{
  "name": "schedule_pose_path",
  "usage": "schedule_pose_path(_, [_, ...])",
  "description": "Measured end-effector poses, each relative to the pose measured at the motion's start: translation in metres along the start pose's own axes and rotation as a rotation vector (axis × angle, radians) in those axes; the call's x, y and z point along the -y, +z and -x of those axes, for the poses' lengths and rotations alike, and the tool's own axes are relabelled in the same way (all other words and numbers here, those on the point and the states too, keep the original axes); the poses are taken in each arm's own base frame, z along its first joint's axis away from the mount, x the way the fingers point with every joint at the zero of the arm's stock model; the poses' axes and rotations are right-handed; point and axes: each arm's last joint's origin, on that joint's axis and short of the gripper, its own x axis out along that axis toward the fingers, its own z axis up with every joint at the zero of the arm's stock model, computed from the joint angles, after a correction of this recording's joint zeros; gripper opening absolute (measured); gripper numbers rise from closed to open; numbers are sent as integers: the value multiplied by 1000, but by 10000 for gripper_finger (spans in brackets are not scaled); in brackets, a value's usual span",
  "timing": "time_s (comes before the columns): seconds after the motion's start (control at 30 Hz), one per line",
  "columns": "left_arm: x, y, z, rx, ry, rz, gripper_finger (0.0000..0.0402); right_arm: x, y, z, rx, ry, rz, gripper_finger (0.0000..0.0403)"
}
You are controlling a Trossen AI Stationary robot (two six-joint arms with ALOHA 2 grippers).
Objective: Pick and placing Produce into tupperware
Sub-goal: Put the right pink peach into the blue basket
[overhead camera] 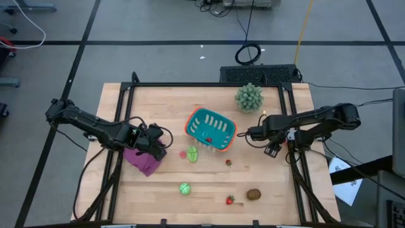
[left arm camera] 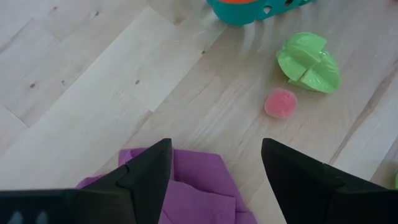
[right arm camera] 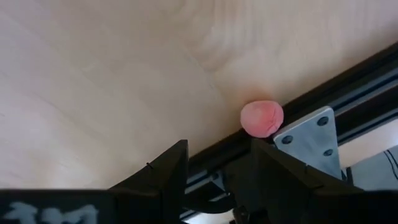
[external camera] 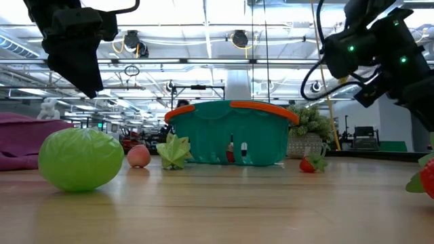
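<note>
The teal tupperware basket [overhead camera: 209, 129] with an orange rim stands mid-table and holds a small red piece [overhead camera: 209, 139]. Loose produce lies on the wood: a pink ball [left arm camera: 281, 103] beside a green leafy piece [left arm camera: 309, 62], a green ball [overhead camera: 184, 188], a small red piece [overhead camera: 228, 162], a strawberry [overhead camera: 230, 200] and a brown kiwi [overhead camera: 254, 194]. My left gripper [left arm camera: 214, 162] hangs open above the purple cloth [left arm camera: 193, 186], clear of it. My right gripper [right arm camera: 217, 149] is open to the basket's right, low over the table. Past its fingers another pink ball [right arm camera: 262, 118] rests against a black frame rail [right arm camera: 323, 81].
A spiky pale-green plant ball [overhead camera: 249, 96] stands at the far side, behind the basket. Black frame rails [overhead camera: 288, 126] run along the table's sides, and one carries a metal bracket [right arm camera: 308, 140]. Bare wood lies in front of the basket.
</note>
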Motion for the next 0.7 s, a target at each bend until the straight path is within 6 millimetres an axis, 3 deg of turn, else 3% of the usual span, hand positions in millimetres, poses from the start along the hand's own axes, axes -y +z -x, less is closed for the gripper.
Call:
schedule_pose_path(0.37, [0, 0, 0, 0, 0, -7, 253, -7, 15, -15, -163, -83, 169, 169])
schedule_pose_path(0.7, [0, 0, 0, 7, 5, -7, 253, 3, 23, -21, -249, -112, 211, 169])
